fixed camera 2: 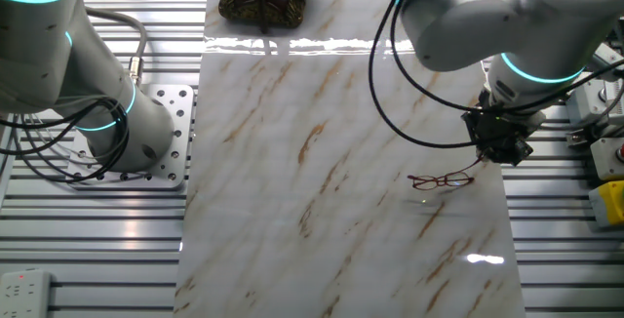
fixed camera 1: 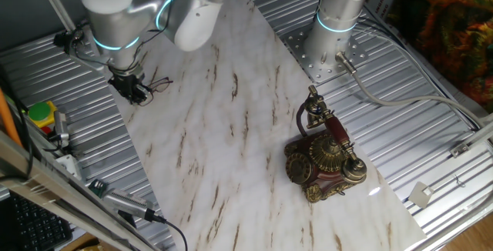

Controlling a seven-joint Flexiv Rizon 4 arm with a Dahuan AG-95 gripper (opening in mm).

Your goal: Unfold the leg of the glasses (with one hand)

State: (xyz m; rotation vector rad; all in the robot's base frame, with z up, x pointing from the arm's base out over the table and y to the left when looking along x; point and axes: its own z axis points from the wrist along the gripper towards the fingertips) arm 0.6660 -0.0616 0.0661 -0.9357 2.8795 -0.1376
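So the glasses (fixed camera 2: 442, 179) are hanging from the gripper above the marble-look board (fixed camera 2: 322, 162), right near its edge on the side where the arm is working. They're tiny, thin reddish-brown wire, and in the one fixed view they're barely showing (fixed camera 1: 158, 84) as a dark squiggle next to the arm's tip.

The hand (fixed camera 2: 500, 148) is hanging over the board's edge just beside the glasses, pointing down, with a black cable (fixed camera 2: 409, 113) looping across in front of it. From the other side it's (fixed camera 1: 132, 89) sitting right by the frame too. The fingers are nearly pressed together, holding the wire.

The old-style telephone (fixed camera 1: 323, 155) is standing well apart from all this, toward the opposite end of the board. A yellow box with a red and green top (fixed camera 1: 40, 115) is sitting on the ribbed metal table (fixed camera 1: 431, 143) off to the side.
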